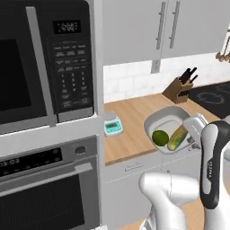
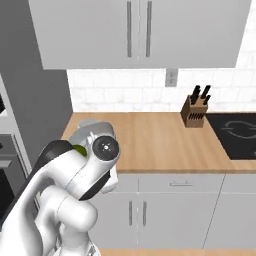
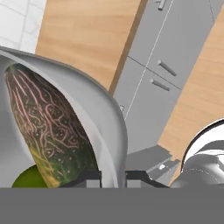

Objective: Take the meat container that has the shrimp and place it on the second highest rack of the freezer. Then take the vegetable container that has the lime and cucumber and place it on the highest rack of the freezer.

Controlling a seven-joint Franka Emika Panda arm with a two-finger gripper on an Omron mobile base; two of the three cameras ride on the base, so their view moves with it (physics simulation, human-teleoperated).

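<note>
- Vegetable container [image 3: 87, 100]: nearest item in the hand view, a square pale bowl whose rim wall stands between the two finger tips. In the left base view [image 1: 157, 122] it sits over the front edge of the counter, at the end of the arm; whether it rests on the wood or is already lifted, I cannot tell.
- Gripper [image 3: 113, 177]: clamped tight on the bowl's near rim, one finger inside the wall, one outside. Judgement: a one-sided rim pinch, so the bowl wants to be carried level and slowly or the contents will roll.
- Counter [image 1: 130, 117]: wooden top; open room lies off the front edge, toward the robot. Judgement: draw the bowl back that way.
- Oven stack [image 1: 49, 134]: microwave over wall oven, well to the left, projecting forward; an edge to swing wide of.
- Knife block [image 1: 179, 90]: at the back wall, well apart from the bowl.
- Cucumber [image 3: 48, 131]: lying in the bowl beside the gripped rim.
- Lime [image 1: 160, 137]: in the bowl, beside the cucumber on its left.
- Small teal device [image 1: 113, 127]: on the counter, left of the bowl, apart from it.
</note>
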